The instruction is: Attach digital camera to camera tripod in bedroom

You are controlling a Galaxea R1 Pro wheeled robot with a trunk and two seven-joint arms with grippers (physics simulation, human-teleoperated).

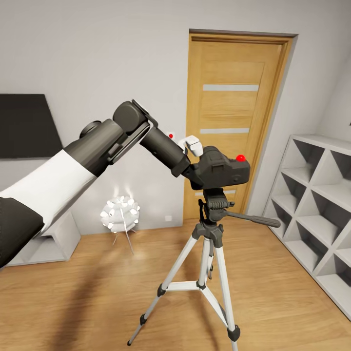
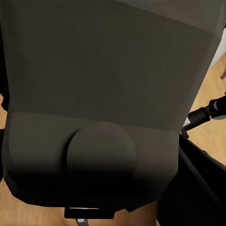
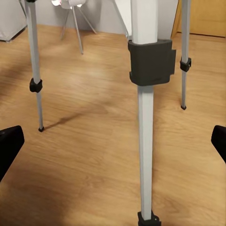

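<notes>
— What can be counted in the room?

— One digital camera [image 1: 222, 168] and one camera tripod [image 1: 210, 253] are seen. Three silver-grey legs are counted on the tripod, each with a black joint and foot, and one long pan handle [image 1: 251, 218] is carried at its dark head. One red button is shown on top of the camera.

— Where is the camera placed?

— It is held directly above the tripod head, its underside at or just over the mount; whether contact is made cannot be told. It is gripped from the side by the left gripper [image 1: 195, 168], whose fingers are clamped on the body. In the left wrist view the dark camera body [image 2: 108, 94] is seen very close.

— And the right gripper?

— Its fingers [image 3: 9, 146] are seen spread wide apart, low near the wooden floor [image 3: 84, 155], with one tripod leg [image 3: 146, 141] standing between them.

— What surrounds all this?

— One wooden door [image 1: 234, 122] is found behind the tripod, one grey cube shelving unit [image 1: 317, 209] beside it, one white flower-shaped lamp [image 1: 120, 213] near the wall, and one dark wall panel [image 1: 24, 126].
</notes>
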